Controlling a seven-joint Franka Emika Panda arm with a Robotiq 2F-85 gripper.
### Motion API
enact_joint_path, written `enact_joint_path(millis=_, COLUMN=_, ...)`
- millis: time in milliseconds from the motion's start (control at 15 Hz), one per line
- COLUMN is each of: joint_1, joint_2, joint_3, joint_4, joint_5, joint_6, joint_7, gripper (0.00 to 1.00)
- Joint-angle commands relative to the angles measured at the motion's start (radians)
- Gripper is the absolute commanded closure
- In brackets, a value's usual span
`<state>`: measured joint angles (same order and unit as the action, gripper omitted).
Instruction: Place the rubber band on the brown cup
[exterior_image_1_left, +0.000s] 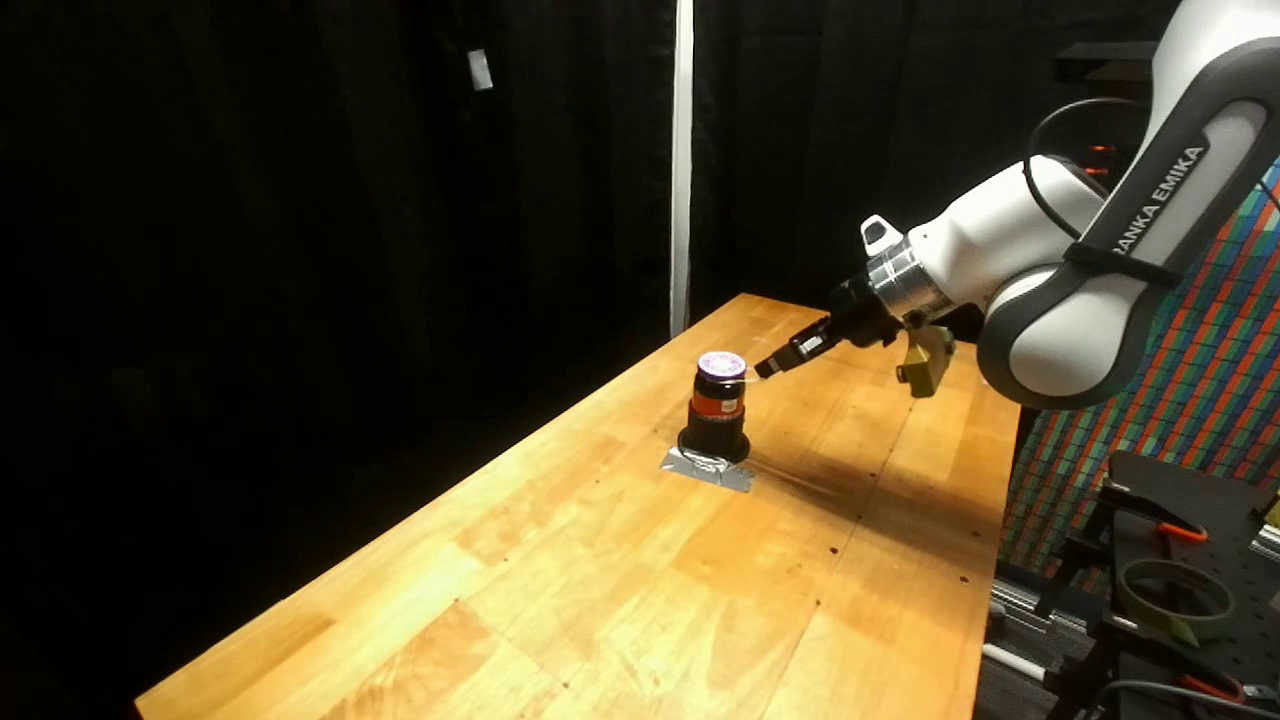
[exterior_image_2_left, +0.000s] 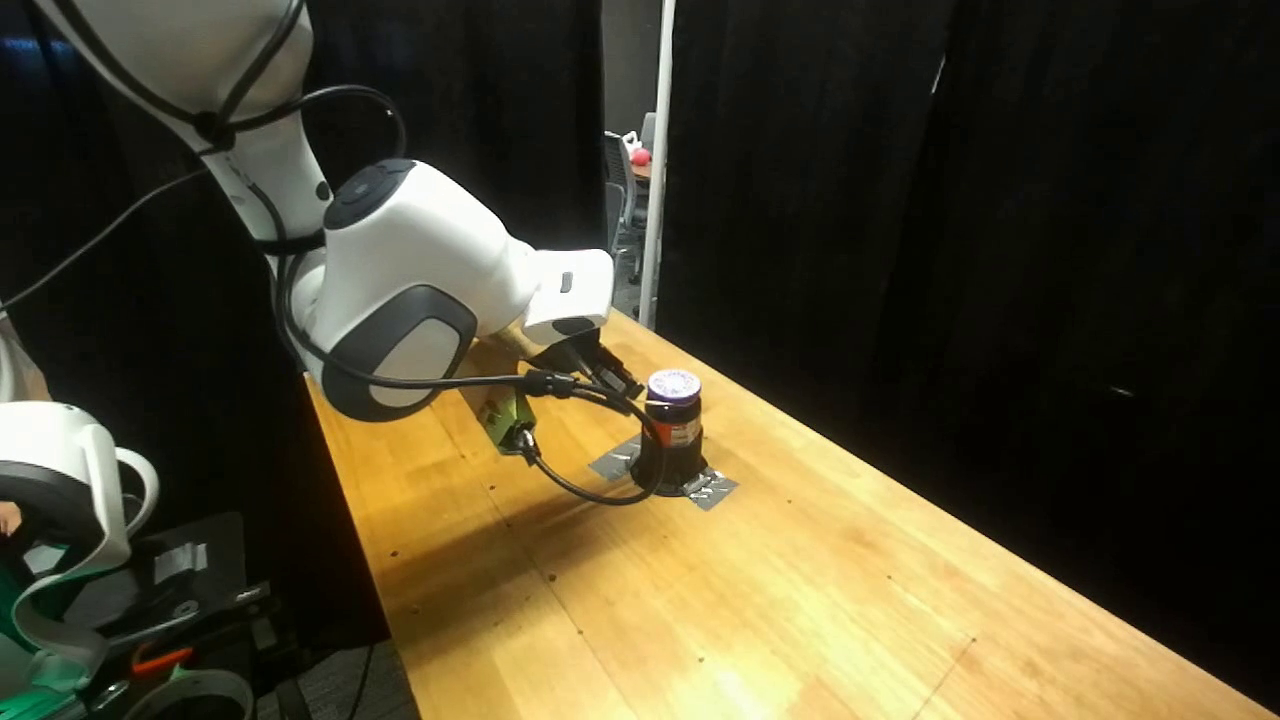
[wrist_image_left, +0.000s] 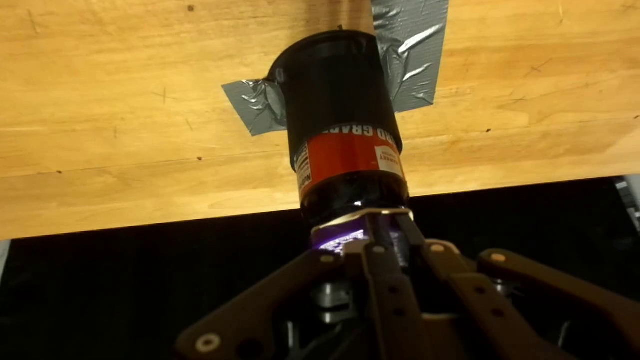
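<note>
Rubber band (exterior_image_1_left: 755, 380) — pale and thin — ran, in an exterior view, from the tip of the black Robotiq gripper (exterior_image_1_left: 768, 368) to a dark jar (exterior_image_1_left: 718, 405) just ahead of it. The jar's patterned purple lid (exterior_image_1_left: 722, 366) was about level with the gripper's tip, near but apart. Below the tip the jar stood upright in a black holder (exterior_image_1_left: 714, 436), gray duct tape (exterior_image_1_left: 710, 470) stuck over the holder's foot and onto the wooden table (exterior_image_1_left: 620, 580).

In an exterior view, a black cable (exterior_image_2_left: 600, 499) hung in a loop below the gripper from a yellow-green case (exterior_image_2_left: 508, 418) set back behind it, and crossed in front of the jar. The band showed there as a faint line between the gripper and the jar.

In the wrist view, the gripper's fingers (wrist_image_left: 392, 302) stood together at their tips, clamped on the rubber band, which stretched to both sides of the jar beneath the lid; whether it circled the far side could not be seen. Beyond the tips an orange label (wrist_image_left: 350, 155) showed on the jar.
</note>
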<state>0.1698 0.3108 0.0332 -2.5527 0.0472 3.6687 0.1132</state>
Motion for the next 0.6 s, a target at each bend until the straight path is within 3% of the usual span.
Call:
enact_joint_path(millis=0, joint_1=-0.028, joint_2=-0.004, joint_3=0.032, joint_4=-0.030, joint_5=0.016, joint_6=0.082, joint_7=0.004, gripper=0.89)
enact_joint_path(millis=333, joint_1=-0.039, joint_2=-0.005, joint_3=0.041, joint_4=-0.054, joint_5=0.019, joint_6=0.131, joint_7=0.001, gripper=0.87)
enact_joint_path(millis=400, joint_1=-0.041, joint_2=-0.014, joint_3=0.044, joint_4=-0.056, joint_5=0.027, joint_6=0.093, joint_7=0.012, gripper=0.62)
enact_joint_path(millis=467, joint_1=-0.054, joint_2=-0.044, joint_3=0.054, joint_4=-0.060, joint_5=0.004, joint_6=-0.036, joint_7=0.028, gripper=0.62)
enact_joint_path(millis=533, joint_1=-0.047, joint_2=-0.003, joint_3=0.044, joint_4=-0.044, joint_5=0.006, joint_6=0.050, joint_7=0.004, gripper=0.83)
